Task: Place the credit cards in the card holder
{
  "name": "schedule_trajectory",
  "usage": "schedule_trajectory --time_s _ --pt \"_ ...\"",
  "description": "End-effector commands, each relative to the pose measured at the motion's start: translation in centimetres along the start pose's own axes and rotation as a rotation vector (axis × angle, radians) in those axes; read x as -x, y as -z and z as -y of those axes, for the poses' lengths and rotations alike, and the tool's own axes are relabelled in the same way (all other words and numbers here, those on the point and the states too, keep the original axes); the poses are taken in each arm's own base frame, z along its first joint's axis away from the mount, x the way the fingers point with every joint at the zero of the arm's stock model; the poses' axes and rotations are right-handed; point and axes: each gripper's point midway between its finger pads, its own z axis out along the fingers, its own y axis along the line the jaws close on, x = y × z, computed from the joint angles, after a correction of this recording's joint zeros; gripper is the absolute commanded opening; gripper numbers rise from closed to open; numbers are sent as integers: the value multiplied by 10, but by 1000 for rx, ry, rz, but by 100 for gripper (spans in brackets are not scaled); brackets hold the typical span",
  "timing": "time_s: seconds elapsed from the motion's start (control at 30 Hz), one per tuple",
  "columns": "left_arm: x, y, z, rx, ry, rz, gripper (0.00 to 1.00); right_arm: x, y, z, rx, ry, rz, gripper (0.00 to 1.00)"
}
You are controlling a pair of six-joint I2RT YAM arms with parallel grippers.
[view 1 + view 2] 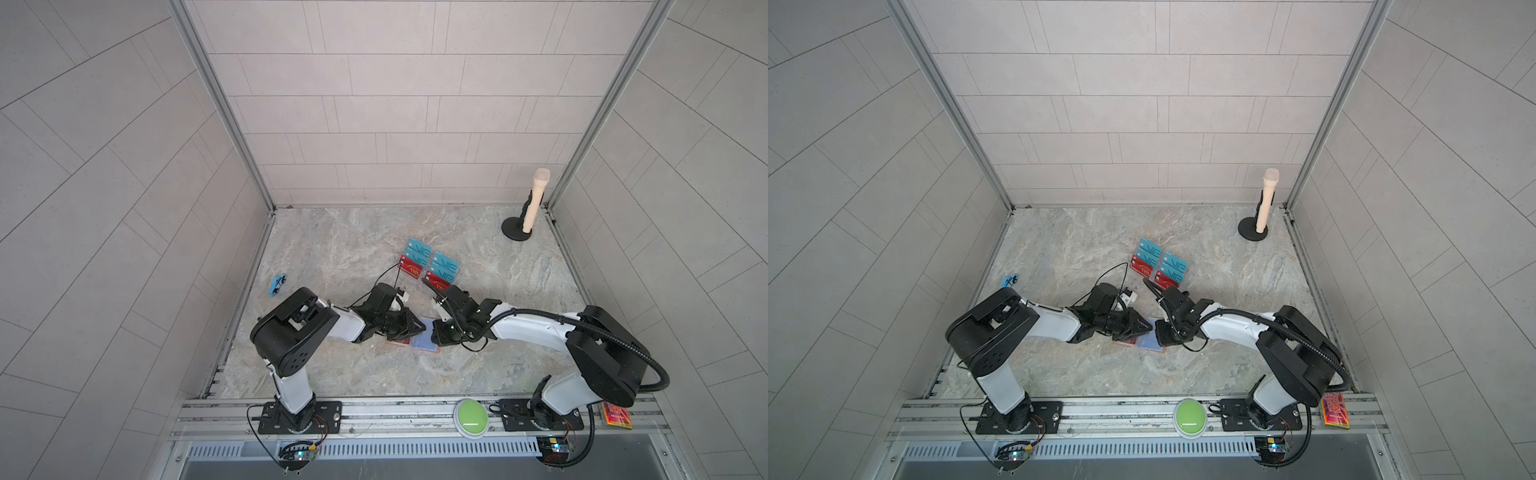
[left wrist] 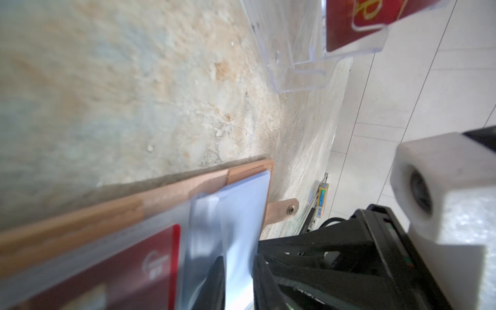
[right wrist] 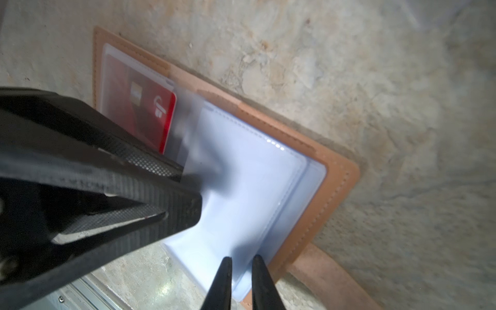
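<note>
One red card (image 3: pixel 145 115), prob. in card holder (image 3: pixel 338 188), half-hidden.

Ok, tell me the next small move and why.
Probably have the left gripper lift the clear sleeve it pinches, opening a pocket: the card holder lies open with one red card sleeved, the right gripper clamps its pale-blue page, and cards wait in the acrylic stand.

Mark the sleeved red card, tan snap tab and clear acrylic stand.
Red plastic card (image 3: pixel 145 118): right wrist view, face.
Tan leather snap tab (image 2: pixel 279 213): left wrist view, middle.
Clear acrylic stand (image 2: pixel 303 77): left wrist view, lip.
</note>
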Motion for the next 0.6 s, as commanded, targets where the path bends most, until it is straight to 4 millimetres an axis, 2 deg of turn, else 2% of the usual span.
schedule_trajectory --time_s 0.0,0.13,0.33,0.57 --pt "6 -2 2 1 -8 8 15 10 16 -4 3 -5 47 18" --pt "6 0 3 2 -8 10 6 18 29 -7 35 -29 87 18" --pt "5 2 1 8 -7 17 1 27 47 -1 41 -57 142 18" --pt "6 8 5 -15 -19 34 0 23 39 17 13 -90 128 18"
